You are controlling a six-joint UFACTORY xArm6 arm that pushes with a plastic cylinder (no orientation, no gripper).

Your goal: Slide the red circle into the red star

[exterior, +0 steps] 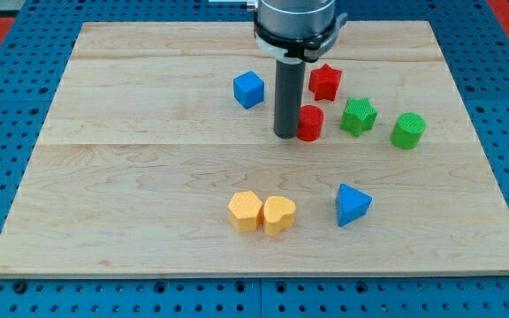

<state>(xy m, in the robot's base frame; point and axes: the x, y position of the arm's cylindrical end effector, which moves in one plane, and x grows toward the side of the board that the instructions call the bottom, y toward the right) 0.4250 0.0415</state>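
Red circle (pixel 310 122) just below red star (pixel 324 81), apart.

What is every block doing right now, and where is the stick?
my tip: on the board, against the red circle's left side.
red circle: upright, just below the red star, not touching it.
red star: flat, alone.
blue cube: alone.
green star: alone.
green cylinder: upright.
yellow hexagon: touching yellow heart.
blue triangle: alone.
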